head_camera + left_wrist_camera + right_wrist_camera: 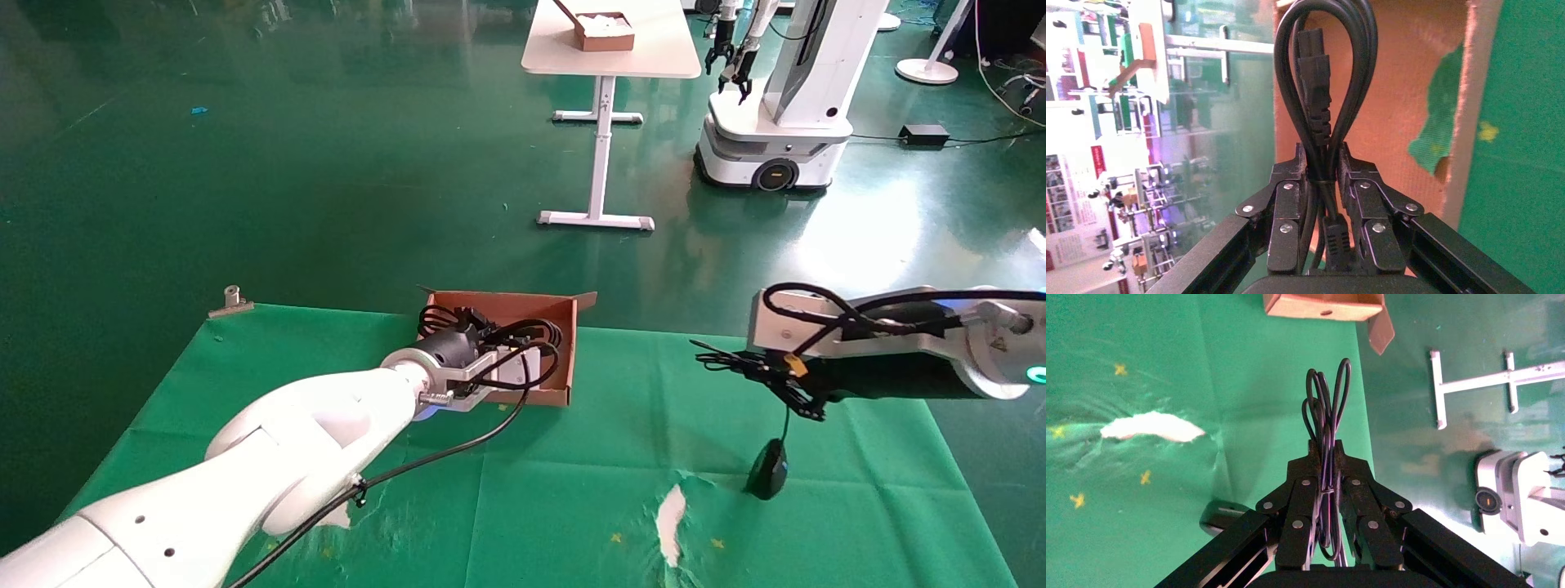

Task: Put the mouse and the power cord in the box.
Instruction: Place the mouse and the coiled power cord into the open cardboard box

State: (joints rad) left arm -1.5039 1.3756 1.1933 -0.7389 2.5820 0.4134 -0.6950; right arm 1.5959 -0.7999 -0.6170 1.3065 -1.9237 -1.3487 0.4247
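From the head camera, the left gripper (478, 327) reaches into the box (564, 359) at the far middle of the green cloth (572, 506), carrying the bundled power cord (531, 333) over the box floor. On the right, the right gripper (739, 363) hangs above the cloth with the mouse (769, 478) dangling below it on its thin wire, its lower end at or just above the cloth, well apart from the box.

The left wrist camera shows the left gripper's fingers (1289, 202) pressed together on the looped power cord (1318, 92), with the box's brown inner wall (1413, 92) behind. If let go too near the low wall, the stiff loops could spring over it.

The right wrist camera shows the right gripper's fingers (1303, 505) pinching the coiled mouse wire (1326, 410); the mouse (1220, 516) is half hidden behind the gripper. Hanging by its wire, it may swing and catch the box's wall (1321, 306) on the way across, or the thin wire may slip free. How much cord already rests on the box floor cannot be made out.
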